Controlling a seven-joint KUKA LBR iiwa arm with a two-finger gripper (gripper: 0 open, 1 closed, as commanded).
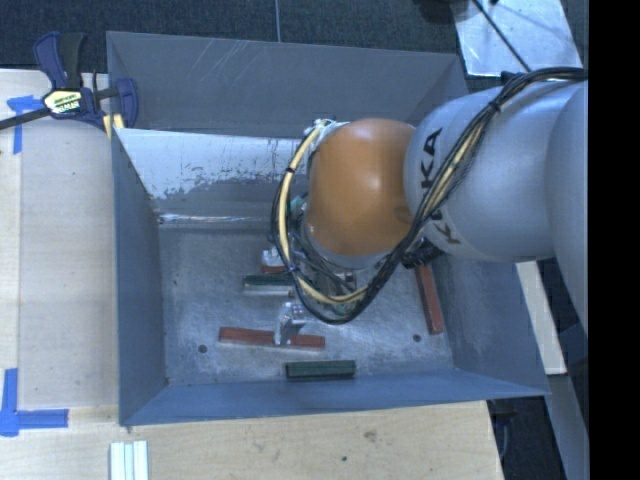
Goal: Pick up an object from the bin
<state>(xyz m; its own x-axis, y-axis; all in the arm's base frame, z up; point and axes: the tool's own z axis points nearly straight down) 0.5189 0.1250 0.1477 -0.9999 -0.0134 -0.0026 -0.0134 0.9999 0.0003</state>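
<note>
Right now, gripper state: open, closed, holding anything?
Gripper: cannot be told whether open or closed; it is down at the reddish-brown flat stick in the bin, just above a dark green bar.

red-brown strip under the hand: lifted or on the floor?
On the floor. The red-brown strip lies flat on the bin floor, both ends down; the hand sits over its middle.

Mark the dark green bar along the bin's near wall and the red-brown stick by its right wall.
dark green bar (320,369), camera view, centre of its top face.
red-brown stick (431,305), camera view, midway along its length.
</note>
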